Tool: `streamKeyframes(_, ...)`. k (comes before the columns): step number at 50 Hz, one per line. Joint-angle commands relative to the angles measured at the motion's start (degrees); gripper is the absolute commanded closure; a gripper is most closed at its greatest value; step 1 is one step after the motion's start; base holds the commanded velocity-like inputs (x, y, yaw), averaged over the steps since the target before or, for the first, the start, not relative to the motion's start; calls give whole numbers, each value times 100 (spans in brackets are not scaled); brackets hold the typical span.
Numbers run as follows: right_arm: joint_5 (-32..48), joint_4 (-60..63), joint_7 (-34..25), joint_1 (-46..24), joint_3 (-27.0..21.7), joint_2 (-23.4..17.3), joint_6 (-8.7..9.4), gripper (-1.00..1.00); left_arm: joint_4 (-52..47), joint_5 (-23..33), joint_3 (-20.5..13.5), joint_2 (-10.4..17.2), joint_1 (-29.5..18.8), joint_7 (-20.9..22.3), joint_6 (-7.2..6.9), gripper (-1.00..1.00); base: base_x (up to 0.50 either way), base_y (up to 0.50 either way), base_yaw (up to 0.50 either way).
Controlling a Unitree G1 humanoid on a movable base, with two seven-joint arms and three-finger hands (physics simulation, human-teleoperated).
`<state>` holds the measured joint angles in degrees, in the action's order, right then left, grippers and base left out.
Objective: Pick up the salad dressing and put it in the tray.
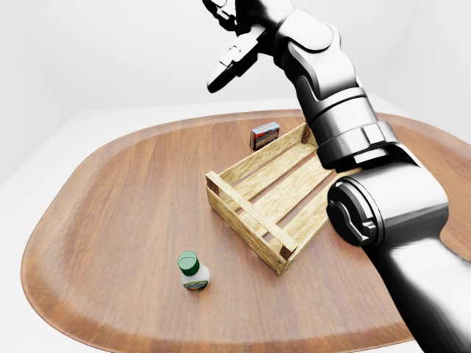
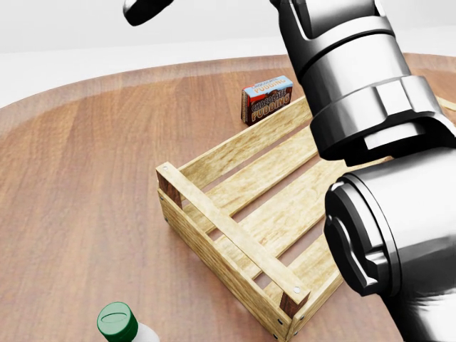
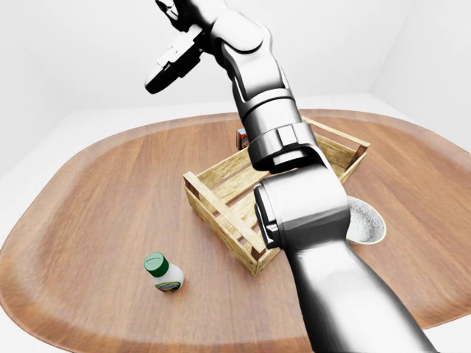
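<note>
My glossy metal right hand (image 1: 234, 53) hangs spread and empty way above the slatted wooden tray (image 1: 276, 193), while the green-capped salad dressing (image 1: 193, 271) bottle stands on the rounded woodgrain table (image 1: 110, 213) nearby.

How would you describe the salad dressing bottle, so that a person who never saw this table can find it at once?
Start at the wooden crate in the middle of the round wooden table. In the left-eye view, look below and left of the crate's near corner: the salad dressing stands there alone, apart from the crate. It is the only white bottle with a green cap; the pudding box is flat-sided and beyond the crate.
</note>
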<state>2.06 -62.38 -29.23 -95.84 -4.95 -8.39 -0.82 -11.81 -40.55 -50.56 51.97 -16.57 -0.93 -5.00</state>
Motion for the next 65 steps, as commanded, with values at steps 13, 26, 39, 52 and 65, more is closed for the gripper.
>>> streamKeyframes(13,271,-1091,-621,-43,-75,1035,-148,-100,-12,67,11,-46,9,48,0,-100,0,0,0)
streamKeyframes(26,306,-994,-937,820,235,1921,-190,-100,3,99,4,-67,25,82,0,-100,0,0,0)
streamKeyframes(39,719,-924,-1077,2129,645,2628,-182,-100,2,104,11,-62,3,81,0,-100,0,0,0)
streamKeyframes(52,1166,-673,-1077,3235,995,2839,354,-100,13,110,15,-70,10,93,0,-100,0,0,0)
streamKeyframes(65,1384,-464,-1077,3448,1074,2839,582,-100,65,158,46,-110,20,125,0,-100,0,0,0)
